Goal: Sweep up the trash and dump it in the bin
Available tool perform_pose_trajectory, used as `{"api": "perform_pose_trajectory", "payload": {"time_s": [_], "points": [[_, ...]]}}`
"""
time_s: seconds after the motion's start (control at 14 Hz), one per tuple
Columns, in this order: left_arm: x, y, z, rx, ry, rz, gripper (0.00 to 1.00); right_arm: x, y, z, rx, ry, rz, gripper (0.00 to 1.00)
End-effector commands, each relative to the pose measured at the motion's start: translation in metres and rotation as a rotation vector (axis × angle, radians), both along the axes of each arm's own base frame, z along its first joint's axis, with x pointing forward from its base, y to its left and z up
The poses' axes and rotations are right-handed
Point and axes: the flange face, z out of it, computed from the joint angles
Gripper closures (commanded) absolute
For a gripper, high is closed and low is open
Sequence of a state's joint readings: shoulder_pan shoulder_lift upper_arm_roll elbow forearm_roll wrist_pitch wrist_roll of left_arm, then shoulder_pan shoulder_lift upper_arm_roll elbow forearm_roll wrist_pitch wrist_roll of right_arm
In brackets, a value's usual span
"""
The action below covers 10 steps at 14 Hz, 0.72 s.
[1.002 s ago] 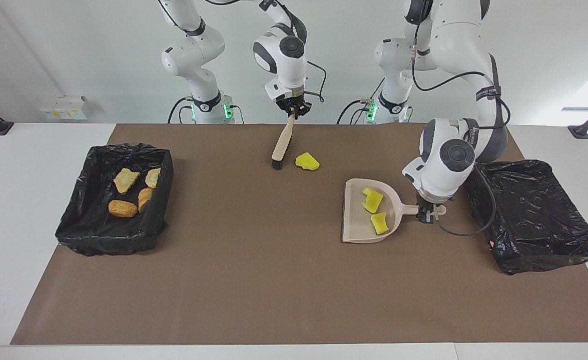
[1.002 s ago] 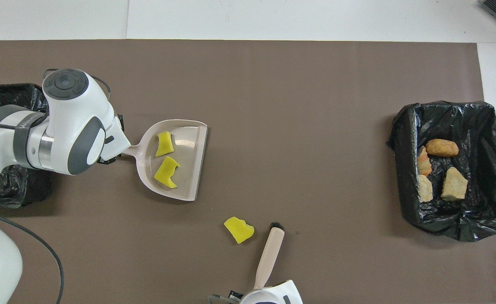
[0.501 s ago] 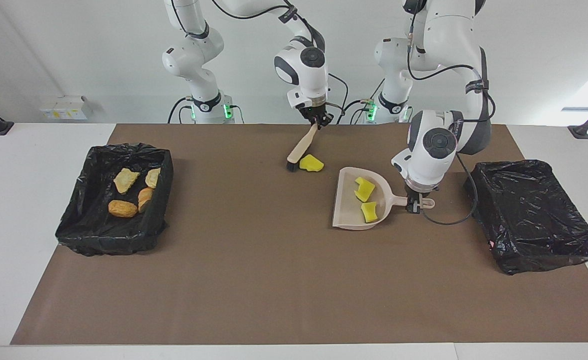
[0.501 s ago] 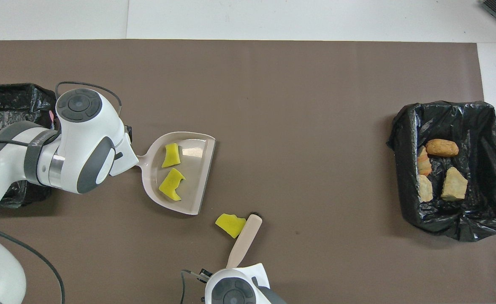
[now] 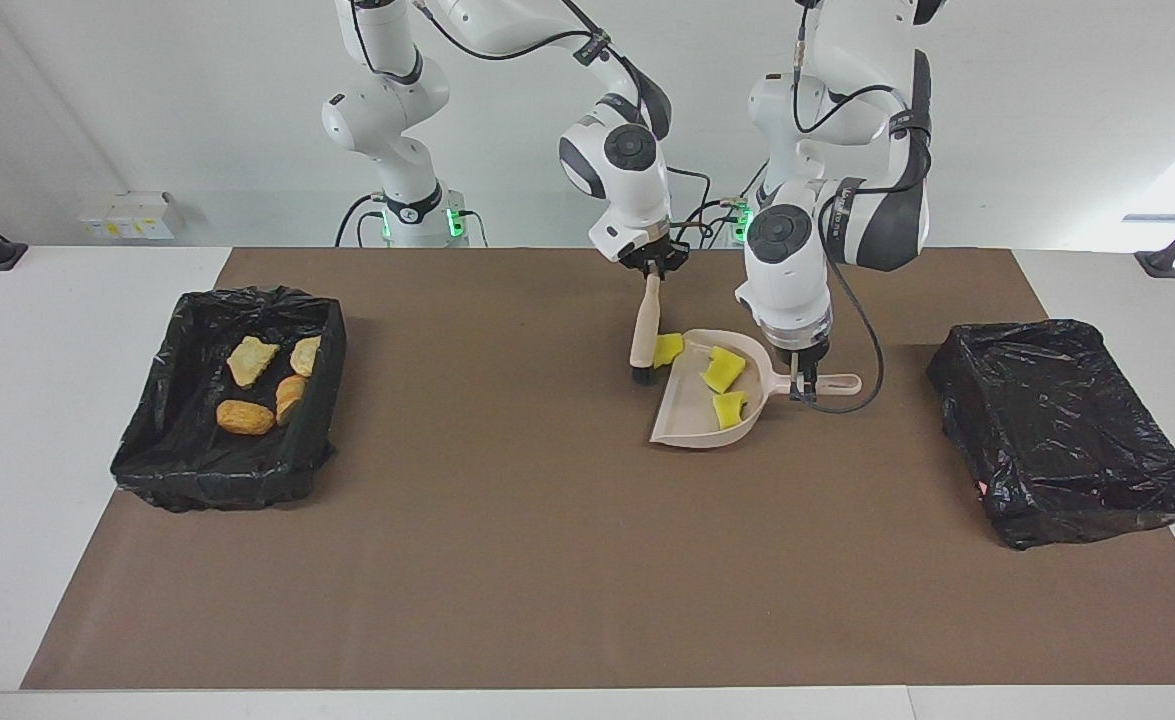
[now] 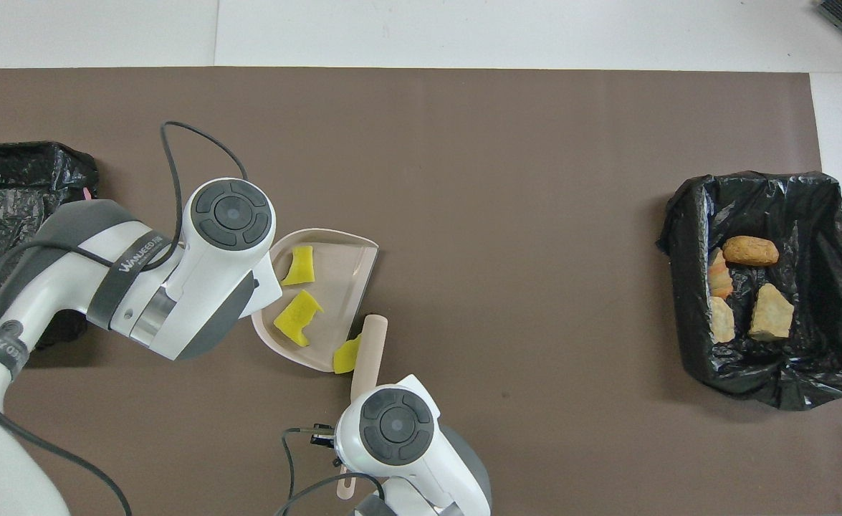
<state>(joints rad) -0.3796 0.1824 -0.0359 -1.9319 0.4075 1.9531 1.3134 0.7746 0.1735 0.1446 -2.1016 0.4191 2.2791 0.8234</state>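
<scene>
My right gripper (image 5: 653, 268) is shut on the handle of a beige brush (image 5: 644, 330) with its black bristles on the mat. The brush (image 6: 369, 351) presses a yellow trash piece (image 5: 667, 348) against the lip of the beige dustpan (image 5: 692, 415). Two more yellow pieces (image 5: 722, 370) (image 5: 729, 408) lie in the pan (image 6: 342, 276). My left gripper (image 5: 804, 388) is shut on the pan's handle. Several tan bread chunks (image 5: 247, 385) lie in the black bin (image 5: 217, 485) at the right arm's end. In the overhead view both grippers are hidden under their wrists.
A second black-lined bin (image 5: 1077, 520) with nothing showing in it sits at the left arm's end of the brown mat (image 5: 507, 560). White table shows around the mat. The left arm's cable loops beside the pan handle.
The brush has swept the loose yellow piece toward the left arm's end, up to the pan's lip. The left arm has slid the dustpan toward the brush and nearer to the robots.
</scene>
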Motion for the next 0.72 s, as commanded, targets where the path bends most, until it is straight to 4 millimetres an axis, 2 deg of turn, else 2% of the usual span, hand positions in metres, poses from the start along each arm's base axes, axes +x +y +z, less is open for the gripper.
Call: {"api": "perform_pose_trajectory", "payload": {"time_s": [0.0, 0.21, 0.43, 0.64], "points": [[-0.001, 0.006, 0.004, 0.015, -0.011, 0.015, 1.0, 0.018, 0.023, 0.013, 0.096, 0.015, 0.004, 1.0], [0.001, 0.011, 0.003, 0.009, -0.013, 0.017, 1.0, 0.046, 0.03, 0.027, 0.154, 0.02, -0.058, 1.0], [0.004, 0.02, 0.001, 0.0, -0.01, 0.038, 1.0, 0.061, 0.042, 0.039, 0.226, 0.066, -0.139, 1.0], [0.005, 0.023, 0.0, -0.006, -0.008, 0.047, 1.0, 0.09, 0.031, 0.063, 0.271, 0.051, -0.216, 1.0]]}}
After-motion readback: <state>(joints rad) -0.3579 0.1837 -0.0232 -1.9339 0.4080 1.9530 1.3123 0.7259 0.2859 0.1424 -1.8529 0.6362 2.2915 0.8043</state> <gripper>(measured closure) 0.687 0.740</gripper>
